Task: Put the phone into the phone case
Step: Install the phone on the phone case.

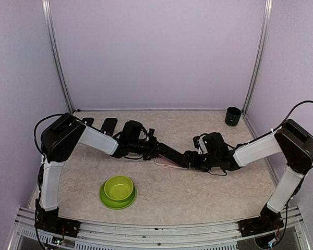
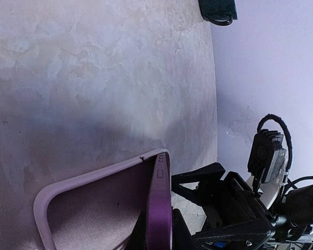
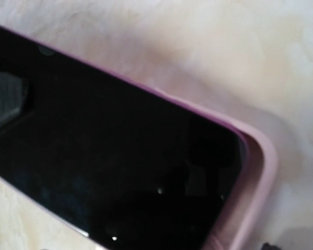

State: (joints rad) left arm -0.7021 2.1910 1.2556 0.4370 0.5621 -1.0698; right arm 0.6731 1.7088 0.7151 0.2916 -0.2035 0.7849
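Observation:
The pink phone case (image 1: pixel 167 163) lies mid-table between the two arms. My left gripper (image 1: pixel 157 151) is shut on the phone. In the left wrist view the fingers (image 2: pixel 185 234) pinch the phone's purple edge, and the case's mauve inside (image 2: pixel 94 208) shows to the left. In the right wrist view the black phone (image 3: pixel 120 156) fills the frame, its corner sitting inside the case's pink corner (image 3: pixel 261 172). My right gripper (image 1: pixel 189 159) hovers at the case's right end, its fingers (image 2: pixel 198 173) spread and nothing seen gripped between them.
A green bowl (image 1: pixel 118 191) sits near the front left. A dark cup (image 1: pixel 232 115) stands at the back right corner. Two flat black items (image 1: pixel 109 125) lie at the back left, behind the left arm. Lilac walls close in the table.

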